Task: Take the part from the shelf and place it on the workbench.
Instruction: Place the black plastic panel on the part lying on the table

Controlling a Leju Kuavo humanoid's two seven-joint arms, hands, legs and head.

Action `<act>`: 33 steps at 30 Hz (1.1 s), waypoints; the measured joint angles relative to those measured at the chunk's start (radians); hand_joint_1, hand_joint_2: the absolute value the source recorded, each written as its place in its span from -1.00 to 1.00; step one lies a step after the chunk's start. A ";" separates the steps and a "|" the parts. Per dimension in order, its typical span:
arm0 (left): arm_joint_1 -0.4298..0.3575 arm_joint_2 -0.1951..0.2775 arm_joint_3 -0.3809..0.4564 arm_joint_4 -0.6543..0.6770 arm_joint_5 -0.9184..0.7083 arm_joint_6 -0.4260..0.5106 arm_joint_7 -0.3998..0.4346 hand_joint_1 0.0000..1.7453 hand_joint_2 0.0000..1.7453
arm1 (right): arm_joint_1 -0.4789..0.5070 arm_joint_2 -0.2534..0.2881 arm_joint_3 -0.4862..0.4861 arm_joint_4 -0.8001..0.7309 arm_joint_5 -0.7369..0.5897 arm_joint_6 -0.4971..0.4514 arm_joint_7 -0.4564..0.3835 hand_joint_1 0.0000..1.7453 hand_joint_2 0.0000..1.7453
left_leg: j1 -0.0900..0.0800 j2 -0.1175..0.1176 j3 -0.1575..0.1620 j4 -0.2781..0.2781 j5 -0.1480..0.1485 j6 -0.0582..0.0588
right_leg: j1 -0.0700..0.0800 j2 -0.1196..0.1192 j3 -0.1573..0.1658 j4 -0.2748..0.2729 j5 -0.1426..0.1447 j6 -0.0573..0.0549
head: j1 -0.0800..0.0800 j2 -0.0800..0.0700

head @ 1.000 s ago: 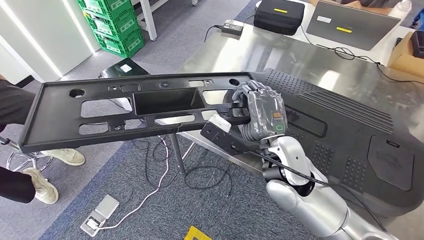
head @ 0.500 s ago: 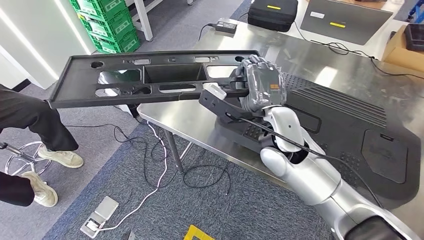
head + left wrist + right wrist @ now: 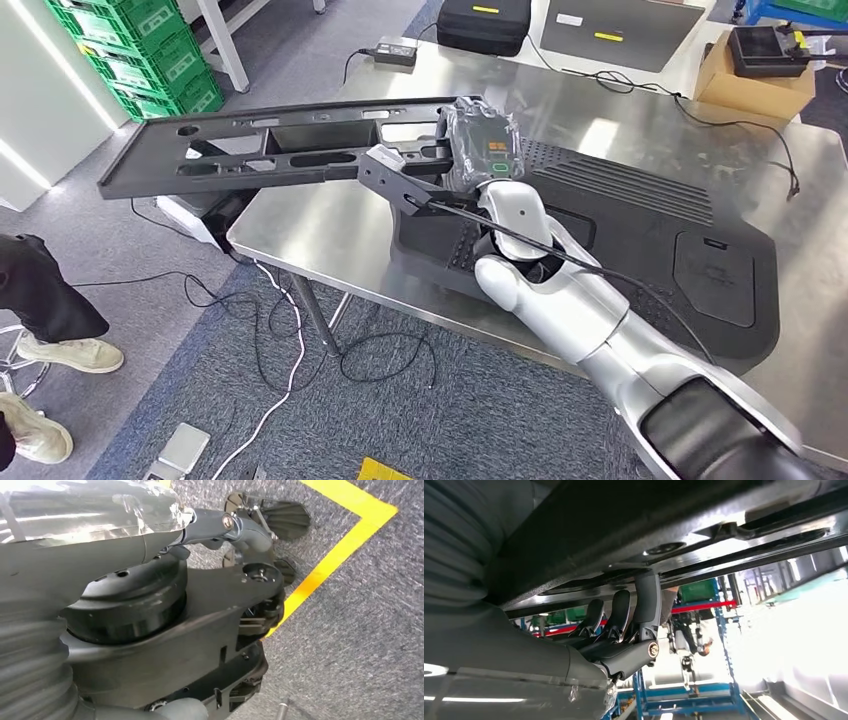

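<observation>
In the head view, the right hand [image 3: 482, 148] is clamped on the right end of the long black plastic panel [image 3: 280, 155], held flat in the upper left of the frame, jutting past the steel surface [image 3: 330, 235]. A grey molded part [image 3: 640, 230] lies right of it. The left hand [image 3: 250, 525] hangs over carpet, fingers curled in, holding nothing.
</observation>
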 joint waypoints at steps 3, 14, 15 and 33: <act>-0.004 0.000 -0.002 0.000 -0.002 0.000 0.000 -1.00 1.00 | -0.019 0.004 0.005 0.046 -0.003 -0.002 0.002 1.00 1.00 | 0.002 0.015 0.007 -0.013 0.007 0.019 | -0.002 -0.021 -0.023 0.052 -0.034 0.014 | 0.008 0.000; -0.013 0.001 -0.013 0.000 -0.025 -0.010 -0.006 -1.00 1.00 | -0.091 0.032 0.027 0.222 0.032 0.003 0.051 1.00 1.00 | -0.007 0.057 0.016 -0.011 -0.006 0.009 | 0.006 -0.094 -0.010 -0.003 0.011 0.003 | 0.053 0.000; -0.013 0.001 -0.014 0.000 -0.026 -0.010 -0.006 -1.00 1.00 | -0.097 0.036 0.028 0.235 0.033 0.005 0.053 1.00 1.00 | -0.008 0.062 0.018 -0.012 -0.007 0.004 | 0.008 -0.088 -0.009 -0.006 0.010 -0.001 | 0.051 0.000; -0.028 0.006 -0.030 0.000 -0.050 -0.021 0.002 -1.00 1.00 | -0.191 0.079 0.046 0.424 0.028 0.117 0.129 1.00 1.00 | 0.000 0.021 0.001 -0.007 0.008 0.008 | -0.001 -0.002 -0.004 0.005 -0.004 0.003 | 0.005 0.000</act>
